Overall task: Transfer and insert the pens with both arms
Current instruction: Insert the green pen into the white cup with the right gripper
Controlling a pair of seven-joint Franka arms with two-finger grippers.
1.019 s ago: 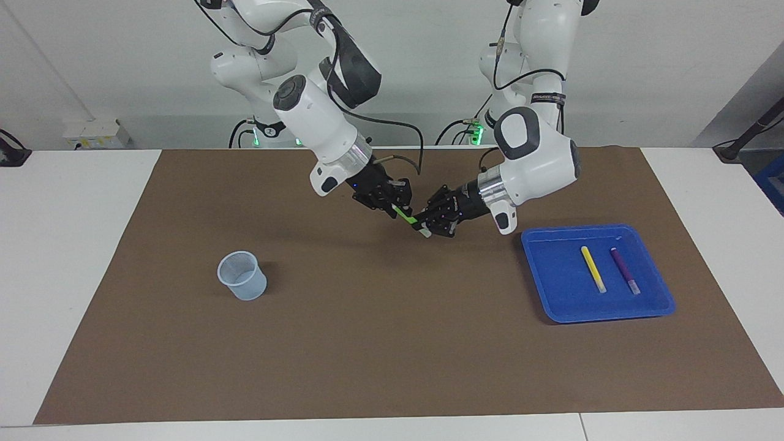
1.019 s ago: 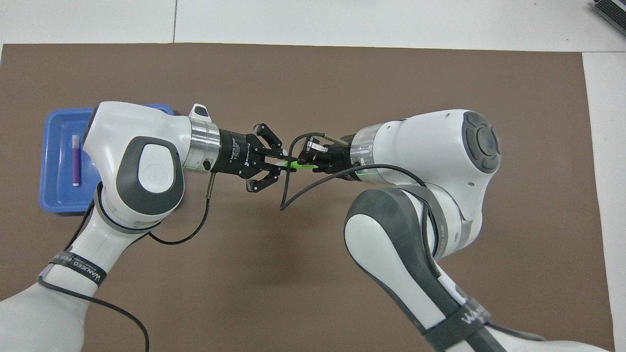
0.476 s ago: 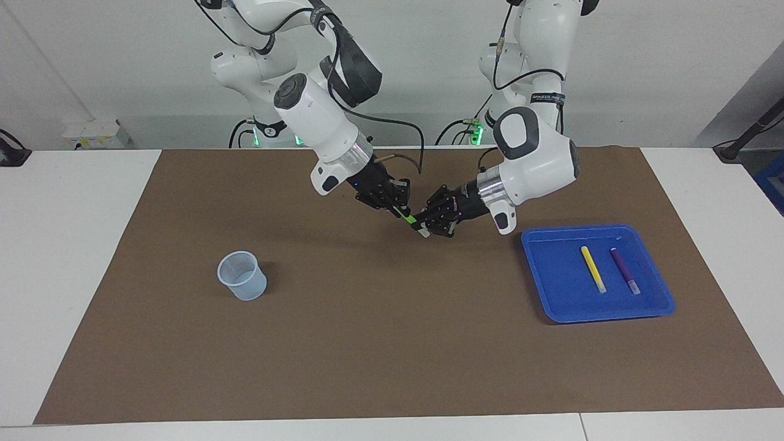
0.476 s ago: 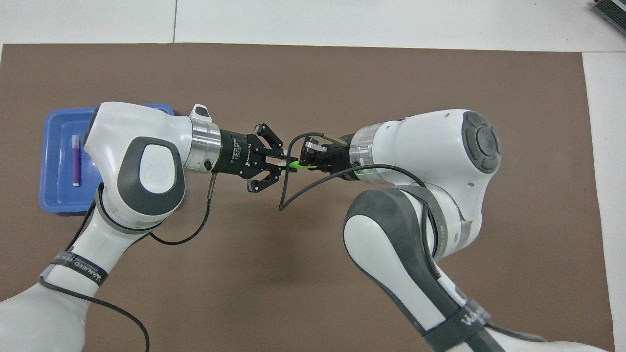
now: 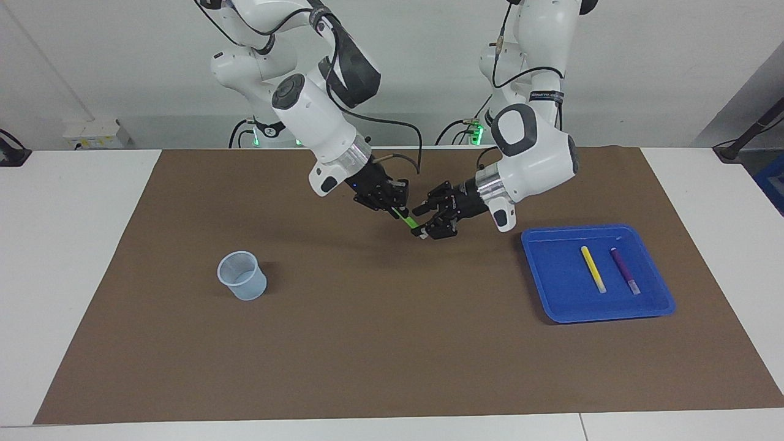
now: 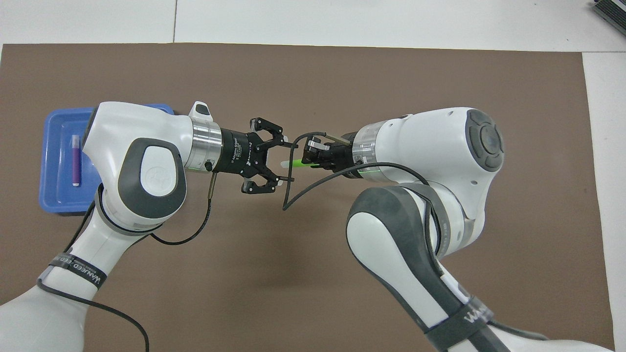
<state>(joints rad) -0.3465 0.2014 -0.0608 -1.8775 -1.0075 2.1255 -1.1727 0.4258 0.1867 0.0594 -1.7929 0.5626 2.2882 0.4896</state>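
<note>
L claw (image 6: 285, 161) just opened wide, letting go of the green pen (image 6: 296, 164); R claw (image 6: 307, 155) now grips it alone, above mid-table. Handover done imo; cup (image 5: 242, 275) next.

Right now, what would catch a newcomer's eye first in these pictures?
The two grippers meeting in mid-air over the brown mat: the right gripper holds the green pen, and the left gripper stands open around its pale end. Next, the blue tray with the yellow pen and purple pen.
</note>
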